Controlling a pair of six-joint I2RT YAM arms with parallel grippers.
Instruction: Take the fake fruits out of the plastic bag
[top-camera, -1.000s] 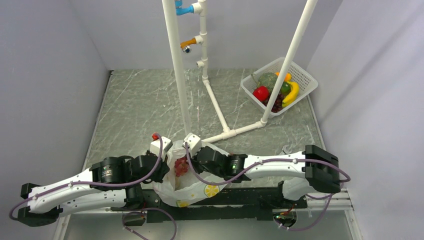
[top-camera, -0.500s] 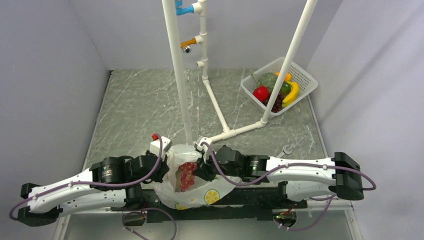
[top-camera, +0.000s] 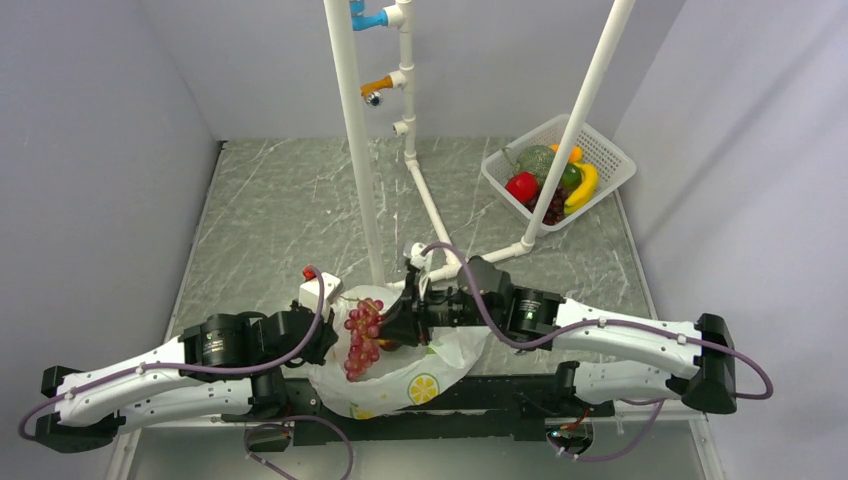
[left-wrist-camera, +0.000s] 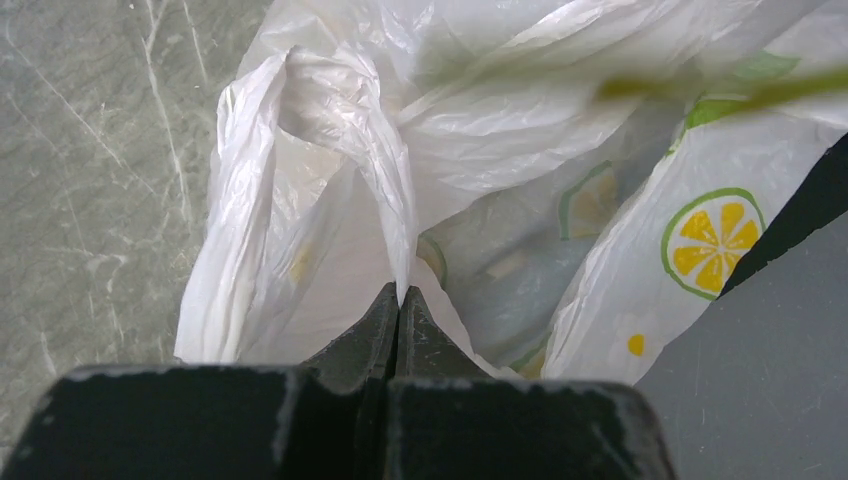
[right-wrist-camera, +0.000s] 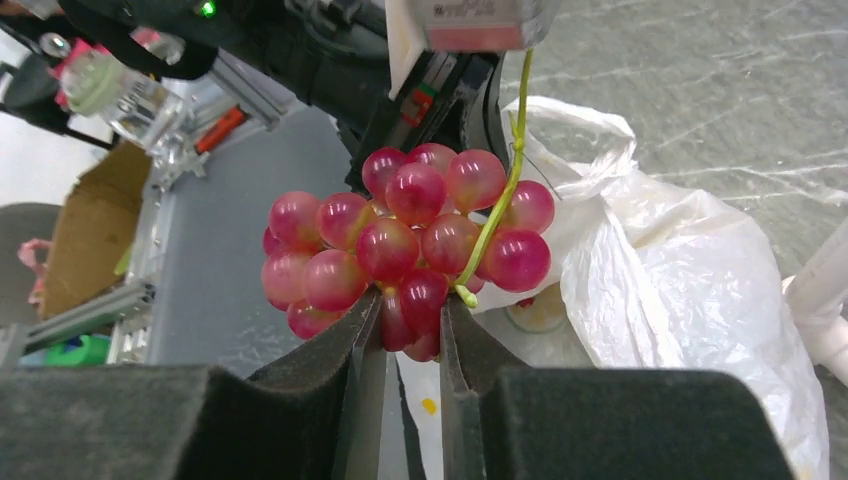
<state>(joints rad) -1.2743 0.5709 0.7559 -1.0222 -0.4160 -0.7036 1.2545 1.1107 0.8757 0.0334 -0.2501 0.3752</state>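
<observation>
A light red grape bunch (top-camera: 362, 336) (right-wrist-camera: 405, 240) hangs above the mouth of the plastic bag (top-camera: 400, 370), clear of it. My right gripper (top-camera: 392, 325) (right-wrist-camera: 410, 318) is shut on the bunch, its two black fingers pinching grapes at one side. The white bag, printed with lemon slices, lies crumpled at the near table edge (left-wrist-camera: 520, 200) (right-wrist-camera: 680, 270). My left gripper (top-camera: 328, 322) (left-wrist-camera: 399, 297) is shut on a twisted fold of the bag's rim. What else lies inside the bag is hidden.
A white basket (top-camera: 608, 158) at the far right holds a red apple (top-camera: 521, 186), a banana (top-camera: 583, 187), a green melon (top-camera: 536, 160) and dark grapes. White pipe posts (top-camera: 355, 140) and a floor pipe (top-camera: 440, 220) stand just behind the bag.
My right gripper has drawn the grape bunch up out of the bag. The left gripper has kept its hold on the bag rim.
</observation>
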